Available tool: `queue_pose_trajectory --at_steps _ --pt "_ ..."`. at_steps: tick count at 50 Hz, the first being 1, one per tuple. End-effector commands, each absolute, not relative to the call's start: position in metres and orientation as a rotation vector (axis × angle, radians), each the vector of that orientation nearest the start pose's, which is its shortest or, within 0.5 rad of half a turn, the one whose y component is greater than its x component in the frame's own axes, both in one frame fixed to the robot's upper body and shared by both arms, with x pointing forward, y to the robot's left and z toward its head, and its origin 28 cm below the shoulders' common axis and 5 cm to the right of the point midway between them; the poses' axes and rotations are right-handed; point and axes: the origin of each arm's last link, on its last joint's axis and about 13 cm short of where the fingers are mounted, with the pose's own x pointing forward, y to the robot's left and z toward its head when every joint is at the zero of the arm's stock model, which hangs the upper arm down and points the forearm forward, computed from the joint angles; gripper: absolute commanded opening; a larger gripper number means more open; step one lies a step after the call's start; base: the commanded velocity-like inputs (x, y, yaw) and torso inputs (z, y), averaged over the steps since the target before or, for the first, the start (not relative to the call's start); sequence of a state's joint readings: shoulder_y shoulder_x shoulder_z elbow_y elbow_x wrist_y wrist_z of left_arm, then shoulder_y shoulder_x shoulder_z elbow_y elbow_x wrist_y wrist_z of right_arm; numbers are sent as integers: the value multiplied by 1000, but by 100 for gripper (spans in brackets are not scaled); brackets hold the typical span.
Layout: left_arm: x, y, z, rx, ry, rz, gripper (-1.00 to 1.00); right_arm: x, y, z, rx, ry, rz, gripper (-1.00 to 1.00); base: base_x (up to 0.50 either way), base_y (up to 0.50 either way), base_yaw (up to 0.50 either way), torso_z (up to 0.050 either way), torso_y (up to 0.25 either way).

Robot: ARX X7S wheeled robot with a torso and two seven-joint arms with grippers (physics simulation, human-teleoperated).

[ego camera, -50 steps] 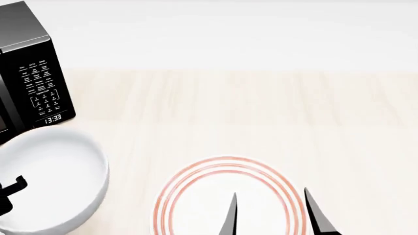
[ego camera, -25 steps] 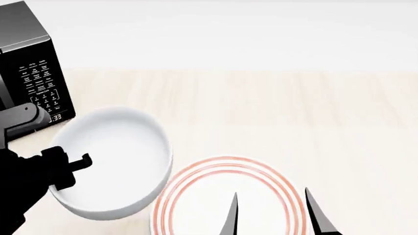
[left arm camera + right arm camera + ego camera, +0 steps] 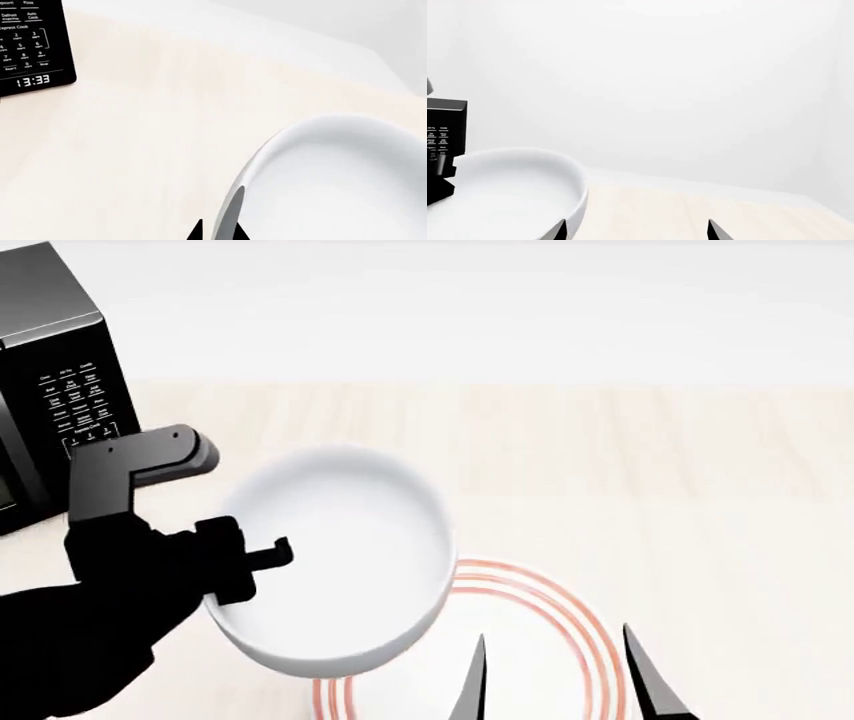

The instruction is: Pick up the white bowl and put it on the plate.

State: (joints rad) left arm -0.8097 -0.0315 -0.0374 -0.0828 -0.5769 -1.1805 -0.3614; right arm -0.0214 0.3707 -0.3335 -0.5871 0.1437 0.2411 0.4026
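Observation:
My left gripper (image 3: 251, 570) is shut on the left rim of the white bowl (image 3: 344, 552) and holds it in the air, its right part over the left edge of the plate (image 3: 567, 625). In the left wrist view the fingertips (image 3: 195, 231) straddle the bowl's rim (image 3: 230, 210), one outside and one inside the bowl (image 3: 340, 180). My right gripper (image 3: 561, 680) is open and empty, low over the near part of the red-ringed plate. In the right wrist view the bowl (image 3: 514, 190) hangs beside the open right gripper (image 3: 636, 231).
A black microwave (image 3: 54, 410) stands at the back left on the light wooden counter (image 3: 601, 460); its keypad and clock show in the left wrist view (image 3: 30, 50) and its edge in the right wrist view (image 3: 444, 130). A white wall lies behind.
My left arm has carried the bowl up and to the right, from the left edge of view to above the plate's left edge. The right gripper has not moved.

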Motion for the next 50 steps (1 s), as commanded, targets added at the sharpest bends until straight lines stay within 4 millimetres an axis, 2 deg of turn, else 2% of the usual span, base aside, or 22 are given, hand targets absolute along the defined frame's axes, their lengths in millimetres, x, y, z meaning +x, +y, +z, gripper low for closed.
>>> queue_pose_trajectory --at_steps 1,28,50 --pt "333 159 166 -310 464 -139 -100 184 -91 103 -125 -268 32 100 0 0 0 0 0" --pt "345 125 156 -296 496 -189 -100 185 -92 101 -123 -262 31 100 0 0 0 0 0" --pt "341 100 142 -307 502 -247 -100 184 -93 101 -122 -260 31 100 0 0 0 0 0"
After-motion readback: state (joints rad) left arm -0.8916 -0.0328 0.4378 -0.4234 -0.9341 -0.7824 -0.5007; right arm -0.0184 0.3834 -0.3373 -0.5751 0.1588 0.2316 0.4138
